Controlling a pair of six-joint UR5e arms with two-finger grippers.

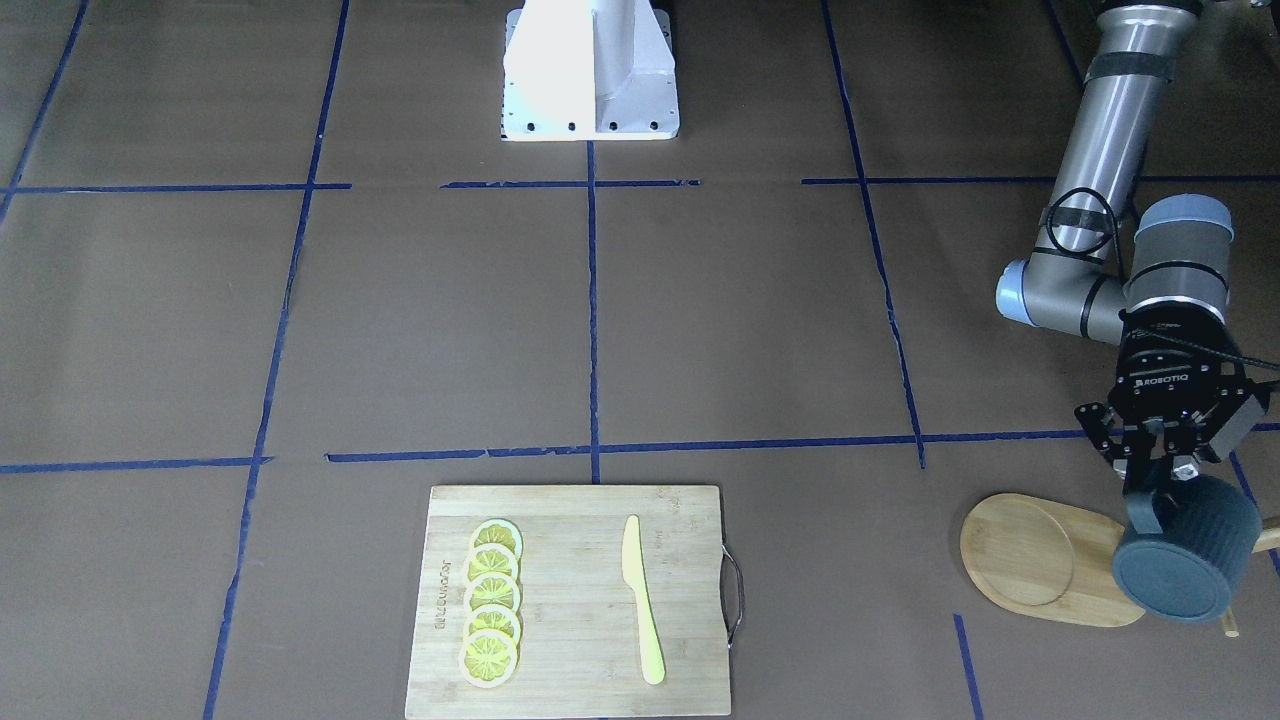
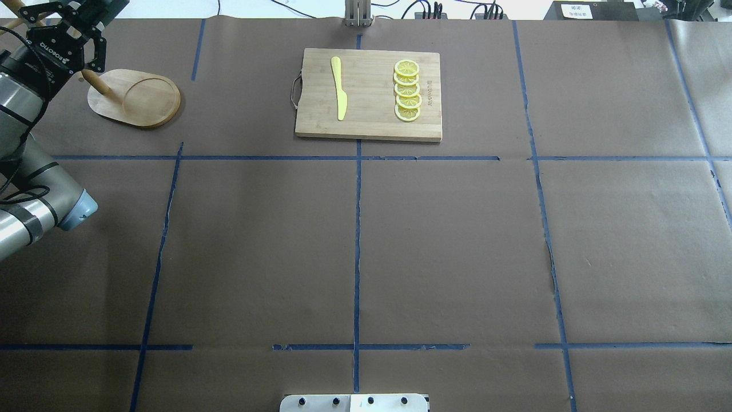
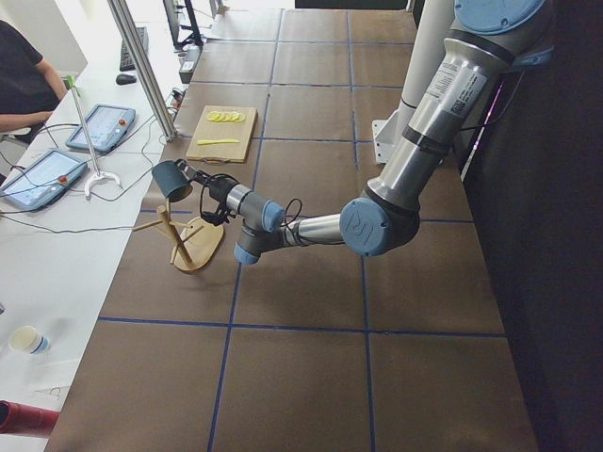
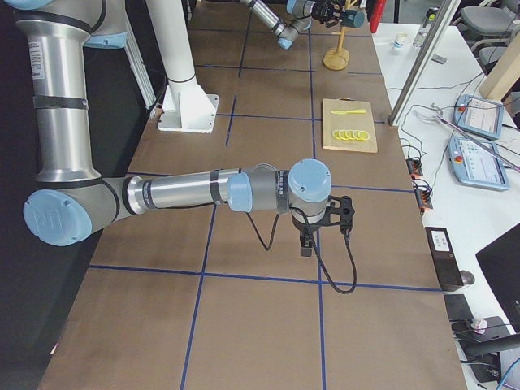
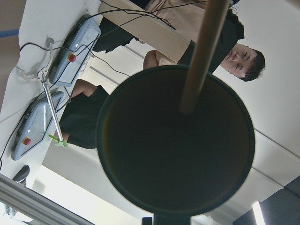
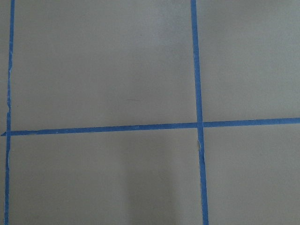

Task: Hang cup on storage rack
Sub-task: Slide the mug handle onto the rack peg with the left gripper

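Observation:
The cup, a dark blue-grey ribbed mug, hangs tilted from my left gripper, which is shut on its squared handle. It is held above the far end of the storage rack, a light wooden mug tree with an oval base and a round recess. The cup hides the rack's post; thin pegs stick out beside it. In the left wrist view the cup is a dark disc with a peg crossing it. The exterior left view shows the cup level with the rack's top. My right gripper hovers high over the table; I cannot tell whether it is open.
A bamboo cutting board with lemon slices and a yellow knife lies at the table's far middle. Operators' tablets and cables lie on the white bench beyond the rack. Blue tape lines grid the brown table.

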